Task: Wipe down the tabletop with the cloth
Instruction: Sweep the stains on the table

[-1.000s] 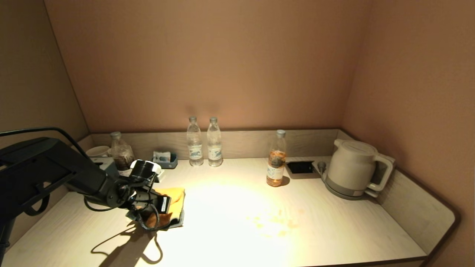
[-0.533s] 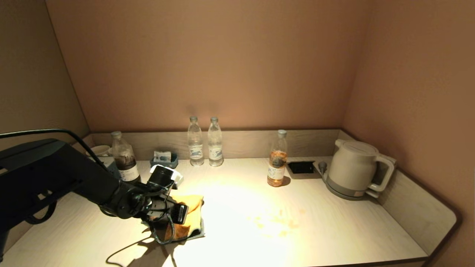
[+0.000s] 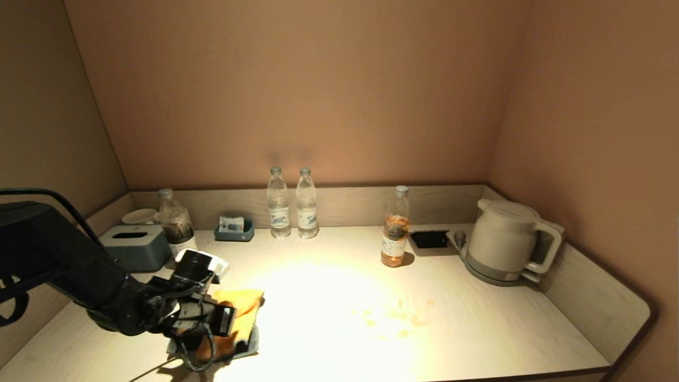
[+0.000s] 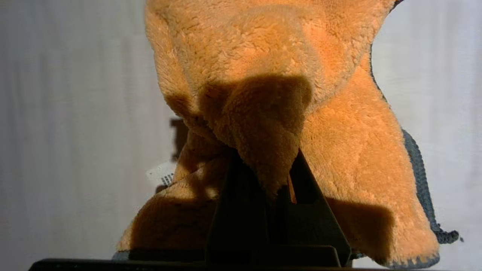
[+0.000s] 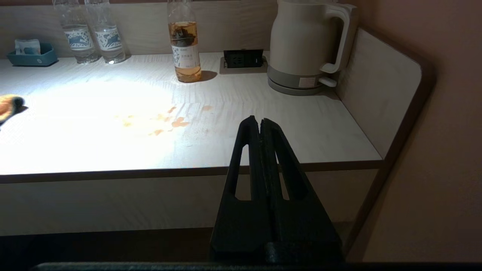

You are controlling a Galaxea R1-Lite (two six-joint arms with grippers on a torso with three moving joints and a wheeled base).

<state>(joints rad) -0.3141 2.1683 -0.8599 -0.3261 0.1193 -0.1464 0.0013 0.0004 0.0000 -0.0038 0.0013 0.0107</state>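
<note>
The orange fuzzy cloth [image 3: 245,313] with a grey-blue edge lies bunched on the pale wood-grain tabletop [image 3: 477,323] near its front left. My left gripper [image 3: 225,324] is shut on a fold of the cloth [image 4: 286,113], and its fingertips are buried in the pile [image 4: 265,169]. Orange stain spots [image 3: 395,318] mark the tabletop right of the middle; they also show in the right wrist view [image 5: 165,122]. My right gripper [image 5: 260,122] is shut and empty, parked high in front of the table's front edge at the right. It is out of the head view.
Along the back stand a tissue box [image 3: 132,246], a dark bottle [image 3: 176,225], a small blue tray [image 3: 234,229], two water bottles [image 3: 290,204], an amber-drink bottle [image 3: 395,233], a socket plate [image 3: 429,240] and a kettle [image 3: 506,241]. A raised rim [image 3: 599,302] bounds the right side.
My left gripper with the cloth swung right half a second ago, then came back left and toward the front edge. The tissue box is now uncovered behind it.
</note>
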